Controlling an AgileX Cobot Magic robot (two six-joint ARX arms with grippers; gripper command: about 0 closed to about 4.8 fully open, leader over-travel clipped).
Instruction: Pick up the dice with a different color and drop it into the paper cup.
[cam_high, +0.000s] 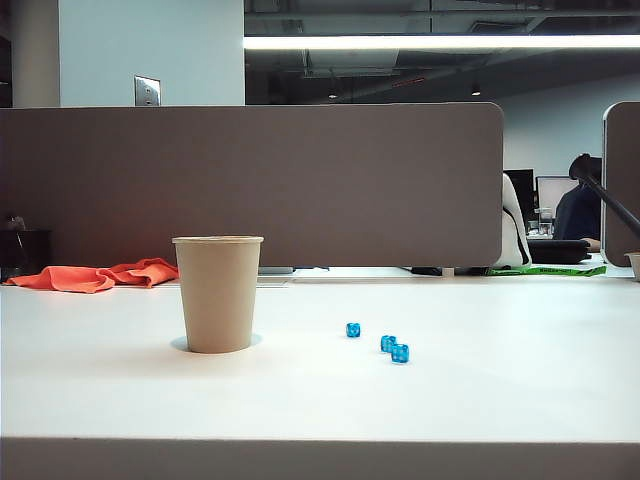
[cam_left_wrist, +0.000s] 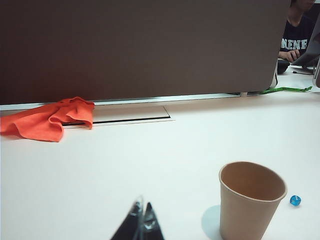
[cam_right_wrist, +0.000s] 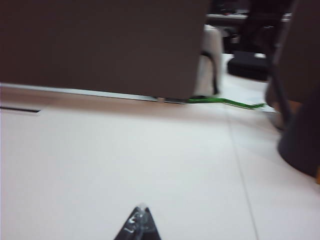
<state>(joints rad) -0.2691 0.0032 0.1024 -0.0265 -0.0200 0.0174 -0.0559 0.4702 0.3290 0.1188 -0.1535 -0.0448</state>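
The tan paper cup (cam_high: 217, 295) stands upright on the white table, left of centre. Three translucent blue dice (cam_high: 353, 330) (cam_high: 388, 343) (cam_high: 400, 353) lie to its right. The dice with a different color shows in no view. Neither gripper appears in the exterior view. In the left wrist view, my left gripper (cam_left_wrist: 142, 207) hangs shut over bare table, with nothing between its tips; the cup (cam_left_wrist: 250, 202) is off to one side and one blue die (cam_left_wrist: 295, 200) lies beyond it. My right gripper (cam_right_wrist: 141, 209) is shut and empty over bare table.
An orange cloth (cam_high: 95, 276) lies at the back left by the grey partition (cam_high: 250, 185). A green strip (cam_high: 545, 270) runs along the back right. A dark rounded object (cam_right_wrist: 300, 135) stands close on one side in the right wrist view. A cable slot (cam_left_wrist: 130, 114) sits near the partition.
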